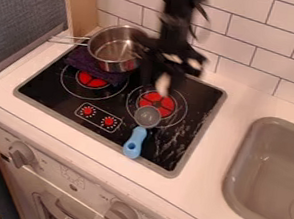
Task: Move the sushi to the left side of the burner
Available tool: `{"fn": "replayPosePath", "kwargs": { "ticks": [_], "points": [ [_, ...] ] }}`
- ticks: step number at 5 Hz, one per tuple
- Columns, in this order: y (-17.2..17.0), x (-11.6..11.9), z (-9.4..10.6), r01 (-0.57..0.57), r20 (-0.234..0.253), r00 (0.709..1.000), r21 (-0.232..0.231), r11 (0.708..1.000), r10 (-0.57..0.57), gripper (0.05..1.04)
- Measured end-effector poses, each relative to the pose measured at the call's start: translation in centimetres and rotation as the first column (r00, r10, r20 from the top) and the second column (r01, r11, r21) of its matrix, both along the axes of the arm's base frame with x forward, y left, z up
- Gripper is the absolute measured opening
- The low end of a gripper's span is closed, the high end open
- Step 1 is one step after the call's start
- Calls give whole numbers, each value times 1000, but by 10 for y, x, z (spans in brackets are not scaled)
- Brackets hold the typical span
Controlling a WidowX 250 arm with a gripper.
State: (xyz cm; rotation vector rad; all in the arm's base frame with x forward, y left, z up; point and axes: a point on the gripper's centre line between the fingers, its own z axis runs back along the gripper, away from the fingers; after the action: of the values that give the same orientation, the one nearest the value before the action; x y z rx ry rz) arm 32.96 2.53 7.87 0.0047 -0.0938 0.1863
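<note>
The black gripper [163, 72] hangs over the back of the stove, right of the metal pot, and is blurred. At its lower end is a small pale orange and white piece, the sushi [163, 85], with the gripper shut on it. The sushi appears just over the rear part of the right burner [157, 102]; its height above the stovetop is hard to judge. The gripper covers part of the sushi's upper end.
A metal pot [110, 51] stands on a dark purple cloth [82, 62] at the back left, by the left burner [89, 80]. A blue-handled ladle [135, 139] lies from the right burner toward the front edge. The sink [235, 183] is at the right.
</note>
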Motion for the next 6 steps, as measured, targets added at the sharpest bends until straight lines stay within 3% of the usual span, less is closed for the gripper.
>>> {"fn": "replayPosePath", "kwargs": {
  "ticks": [1,2,3,4,5,6],
  "points": [
    [44,-40,12,-79,-10,997,-7,997,79,524],
    [93,-75,3,-106,-68,992,57,993,110,524],
    [126,-87,-27,-124,-109,985,90,988,133,524],
    [139,-79,-53,-126,-121,983,110,986,139,599],
    [144,-67,-65,-117,-94,987,132,984,130,809],
    [134,-66,-66,-65,-82,994,108,992,74,1001]
  ]
}}
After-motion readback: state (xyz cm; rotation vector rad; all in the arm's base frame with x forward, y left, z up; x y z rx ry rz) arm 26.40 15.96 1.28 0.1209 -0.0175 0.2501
